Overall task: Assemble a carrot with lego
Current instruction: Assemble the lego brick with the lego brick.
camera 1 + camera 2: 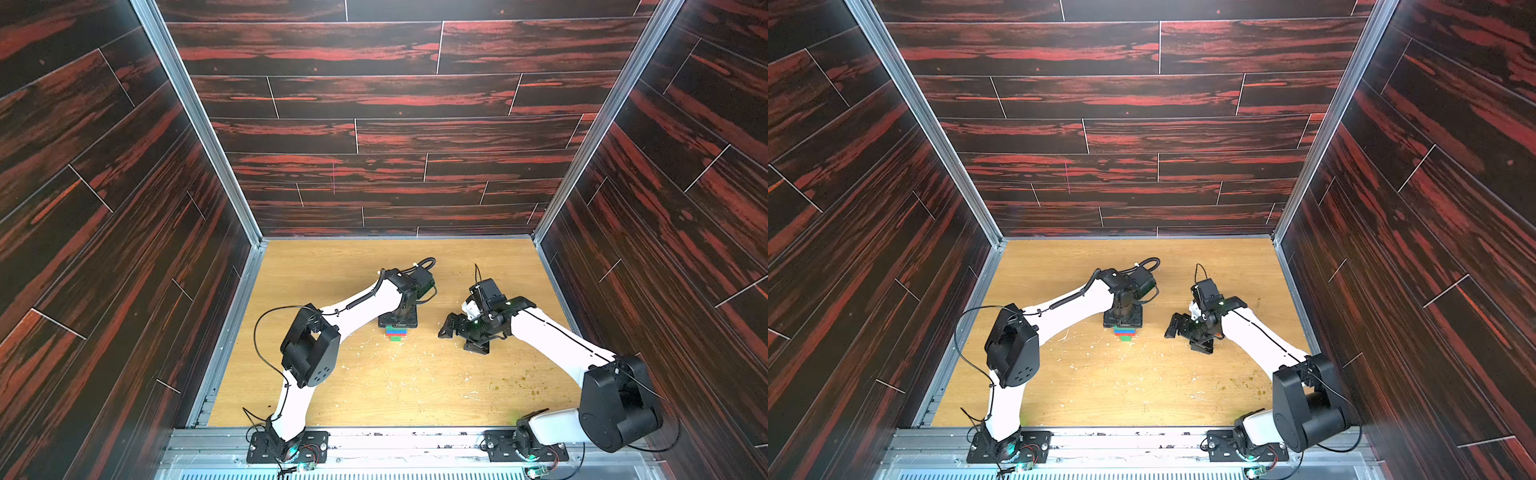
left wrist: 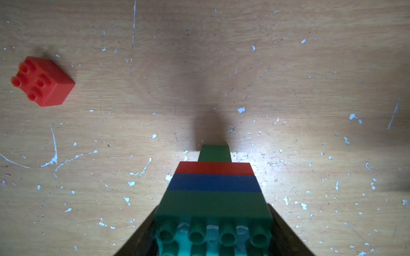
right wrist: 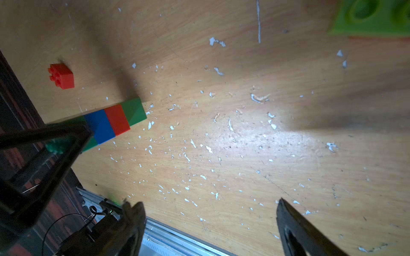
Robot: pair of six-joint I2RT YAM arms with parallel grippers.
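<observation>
**Top views.** The left hand (image 1: pixel 398 323) reaches steeply down and pinches the wide end of the part-built carrot (image 1: pixel 395 332). The carrot's narrow green tip points at the wood-grain desk (image 1: pixel 374 386). This hold probably sets the stack down on the desk, about to let go. The right hand (image 1: pixel 461 338) hovers well apart from it, fingers spread and empty.

**Left wrist view.** Smooth, glossy bands of green, blue and red, then a smaller green block, taper away from the camera. Hollow round studs top the wide green brick, which is flanked by the hand's dark fingers (image 2: pixel 137 239). The tip's shadow meets the tip, which suggests contact with the desk, though this is not certain. A square, four-stud red brick (image 2: pixel 42 81) lies loose and well apart on the scuffed, white-flecked surface.

**Right wrist view.** The spread fingers frame bare desk. A lime brick (image 3: pixel 372 20) with round hollows sits at the frame's edge. The empty hand's open stance suits fetching such a loose piece.
</observation>
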